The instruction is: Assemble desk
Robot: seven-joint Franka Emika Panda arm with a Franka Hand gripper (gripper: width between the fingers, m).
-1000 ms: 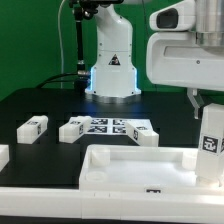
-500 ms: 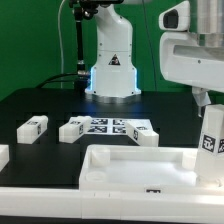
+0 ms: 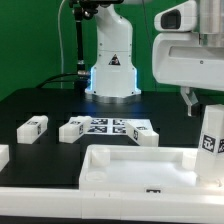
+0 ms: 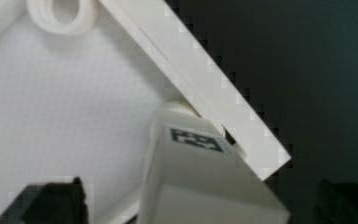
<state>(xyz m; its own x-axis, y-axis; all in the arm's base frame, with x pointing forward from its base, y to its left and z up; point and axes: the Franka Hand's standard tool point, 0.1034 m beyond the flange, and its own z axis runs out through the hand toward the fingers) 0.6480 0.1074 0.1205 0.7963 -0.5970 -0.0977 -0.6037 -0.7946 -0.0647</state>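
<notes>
The white desk tabletop (image 3: 130,165) lies at the front with its raised rim up. One white leg (image 3: 210,140) stands upright at its corner on the exterior view's right and carries a marker tag. My gripper (image 3: 205,103) hangs just above that leg's top. One dark finger (image 3: 187,100) shows beside it, apart from the leg. In the wrist view the leg (image 4: 202,175) rises between my gripper's (image 4: 202,215) dark fingers (image 4: 51,205) with gaps on either side. The tabletop (image 4: 69,110) lies below. The gripper is open.
Three loose legs (image 3: 33,126), (image 3: 75,128), (image 3: 147,137) lie on the black table around the marker board (image 3: 112,127). Another white part (image 3: 3,155) sits at the exterior view's left edge. The robot base (image 3: 110,60) stands behind.
My gripper has shifted a little sideways above the upright leg, right and then back left. The leg has turned a little; the tabletop and the loose legs have not moved.
</notes>
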